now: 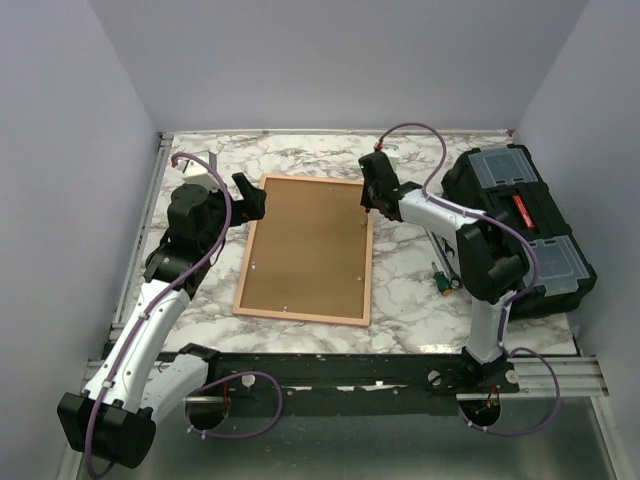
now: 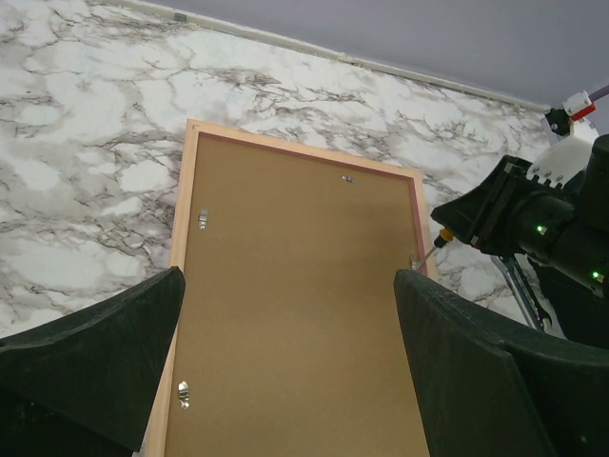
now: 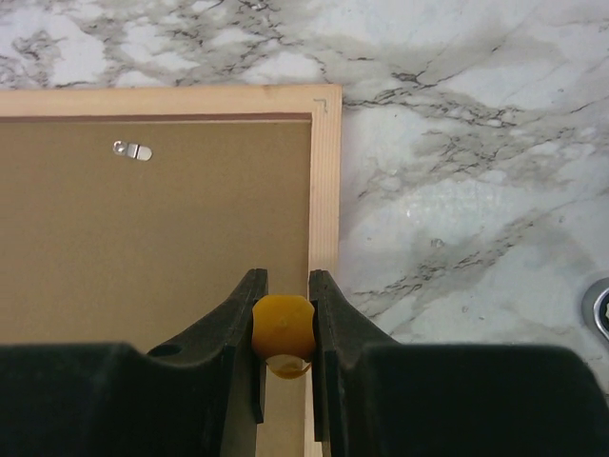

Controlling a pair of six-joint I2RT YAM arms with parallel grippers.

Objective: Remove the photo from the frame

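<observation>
1. Top external: high at the near edge, facing down over the whole table (image 1: 400, 290).
2. Left wrist: close, slanting across the frame (image 2: 285, 314).
3. Right wrist: very close, straight down; all share the frame.

Colour-wise we're seeing a marble-look table (image 1: 400, 290), white with grey veining all over. In the middle of the top view, the frame (image 1: 300, 316) has a pale pink-peach rim around a plain brown backing board (image 1: 305, 245), dotted with small silvery clips (image 3: 133, 150). At right, the toolbox (image 1: 520, 225) is black with smoky see-through lids and a red latch. The left arm (image 1: 140, 335) and right arm (image 1: 425, 210) are black and white with purple cables (image 1: 412, 126). At the bottom centre of the right wrist view, the right gripper (image 3: 284, 286) is black, either side of an orange-yellow knob (image 3: 283, 326). The walls (image 1: 330, 60) are pale lavender-grey.
</observation>
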